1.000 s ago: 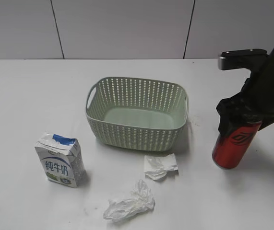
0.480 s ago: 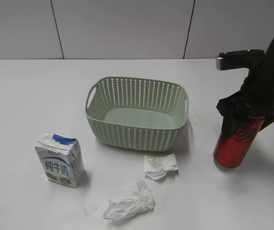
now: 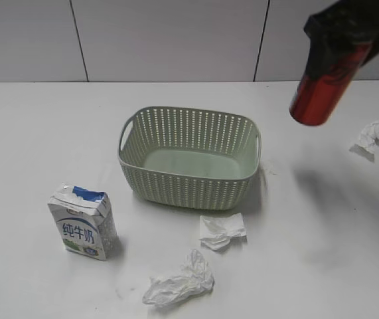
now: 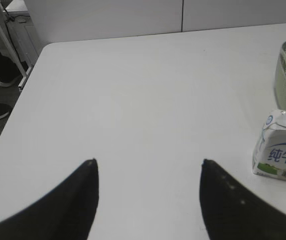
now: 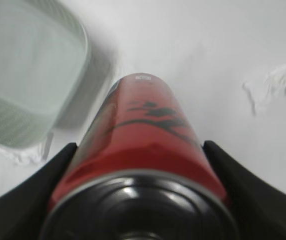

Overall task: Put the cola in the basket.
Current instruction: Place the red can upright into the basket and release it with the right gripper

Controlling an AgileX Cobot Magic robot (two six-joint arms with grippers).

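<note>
Tall slim red metal cola can [image 3: 320, 86] is off the table, pinched near its top between the two black fingers of the right gripper [image 3: 338, 36], tilted, hanging above and to the right of the pale green perforated plastic basket [image 3: 189, 176]. Not over the basket opening yet, as far as the exterior view lets me judge. The right wrist view shows the can [image 5: 143, 150] clamped from both sides, the dark, grey-rimmed top toward the camera, the basket [image 5: 32, 75] blurred off to the left below.

Progress: grasp and lift look done. Left to do: carry the can across over the basket, lower it, let go. Basket inside looks empty. I'd call it roughly halfway.

Left gripper [image 4: 148, 192] idle, jaws spread wide, nothing between them, hovering over bare white table [image 4: 132, 100] well away from the action. White-and-blue milk carton [image 3: 83, 222] stands in front of the basket on the left, not involved.

Crumpled white tissues on the table: one [image 3: 222, 230] just in front of the basket, one [image 3: 179, 279] nearer the front edge, one [image 3: 372, 136] far right. None block the path to the basket.
</note>
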